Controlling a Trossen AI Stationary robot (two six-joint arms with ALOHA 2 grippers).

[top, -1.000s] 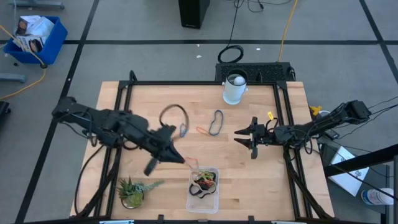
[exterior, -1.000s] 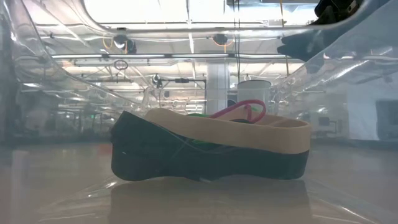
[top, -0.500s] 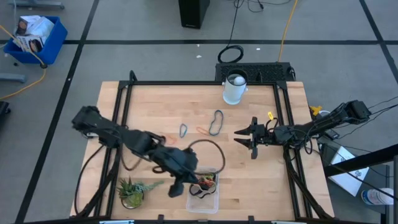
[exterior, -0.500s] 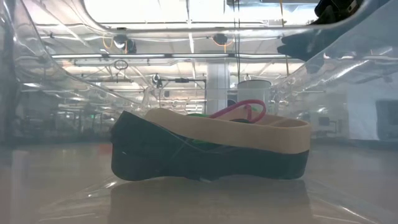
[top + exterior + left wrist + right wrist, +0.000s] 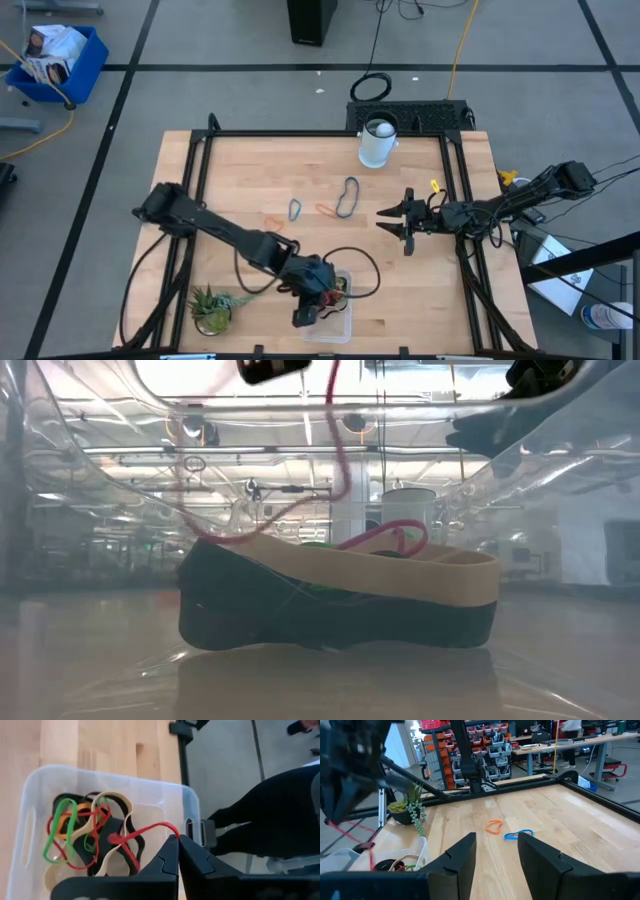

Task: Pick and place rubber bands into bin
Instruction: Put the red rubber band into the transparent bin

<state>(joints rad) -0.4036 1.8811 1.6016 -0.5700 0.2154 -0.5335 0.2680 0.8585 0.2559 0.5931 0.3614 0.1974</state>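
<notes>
Rubber bands [image 5: 75, 837], thin red, green, tan and black loops, lie heaped in the small clear plastic bin [image 5: 331, 305] at the lower middle of the high view.
Left to right: the left gripper [image 5: 312, 310] hangs over that bin, its fingers clenched on a thin red rubber band [image 5: 142, 834] that trails down into the heap. On the wooden table [image 5: 240, 170], mid-frame, lie a blue loop [image 5: 295, 210], an orange loop [image 5: 326, 209] and a dark loop [image 5: 346, 197]. At centre right the right gripper [image 5: 393, 222] waits, fingers parted and holding nothing.
</notes>
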